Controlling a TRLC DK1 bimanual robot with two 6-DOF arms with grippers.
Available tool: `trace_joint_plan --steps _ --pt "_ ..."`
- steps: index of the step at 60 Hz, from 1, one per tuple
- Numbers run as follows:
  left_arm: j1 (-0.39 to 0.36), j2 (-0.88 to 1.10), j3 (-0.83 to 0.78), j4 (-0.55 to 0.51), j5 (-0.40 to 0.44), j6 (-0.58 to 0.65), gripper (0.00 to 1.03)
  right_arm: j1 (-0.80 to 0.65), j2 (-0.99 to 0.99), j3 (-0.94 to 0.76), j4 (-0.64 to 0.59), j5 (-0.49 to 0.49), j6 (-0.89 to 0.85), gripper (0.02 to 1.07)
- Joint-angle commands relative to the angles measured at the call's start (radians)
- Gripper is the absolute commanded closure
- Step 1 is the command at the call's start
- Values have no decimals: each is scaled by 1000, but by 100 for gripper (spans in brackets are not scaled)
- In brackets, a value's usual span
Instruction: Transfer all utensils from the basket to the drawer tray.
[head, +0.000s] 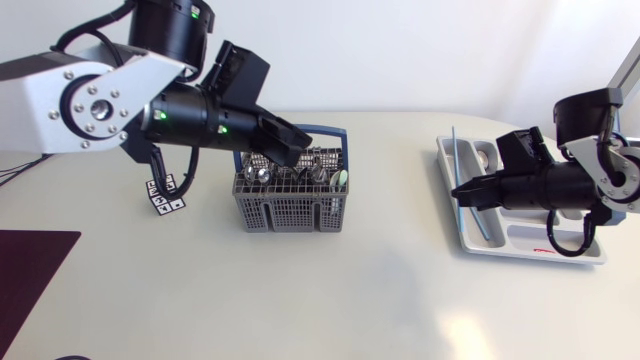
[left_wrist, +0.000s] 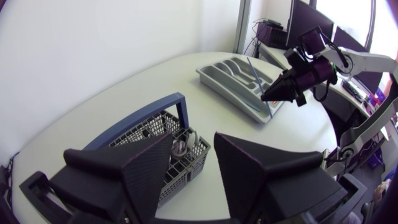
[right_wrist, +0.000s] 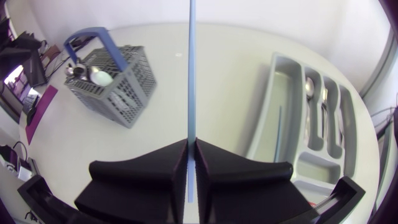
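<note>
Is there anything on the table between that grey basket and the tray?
Nothing: in the head view the table between basket and tray is bare.

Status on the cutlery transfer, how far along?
Partly done. Done: a few utensils lie in the tray slots. In hand: the right arm has its jaws shut on a blue stick, held at the tray. Left: the basket holds several pieces of cutlery; the left arm hangs above it, jaws open, gripping nothing.
</note>
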Motion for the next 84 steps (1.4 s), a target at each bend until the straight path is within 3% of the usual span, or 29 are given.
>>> trace_joint_plan --steps 1,11,26,39,43,46,49,58,68,84 --pt "-38 -1 -32 7 -70 72 55 -77 93 23 17 -2 -22 101" --pt "-87 12 -36 5 -177 117 55 -163 260 100 46 47 -19 101" --pt "-142 65 42 -125 -277 147 55 -201 464 220 60 121 18 97" --pt "-177 116 56 -155 -372 160 55 -199 479 224 58 134 38 30" --pt "-183 119 39 -128 -421 177 55 -198 461 211 57 136 38 16" --pt "-186 117 8 -82 -455 198 55 -193 443 200 57 136 38 11" --pt "-189 117 -39 -1 -498 227 55 -186 420 185 57 137 36 11" --pt "-186 113 -150 204 -525 282 55 -155 341 149 46 137 36 11" --pt "-160 143 -194 278 -525 295 55 -64 214 102 12 136 38 11" --pt "-153 159 -255 399 -507 324 55 179 1 -27 12 25 -45 11"
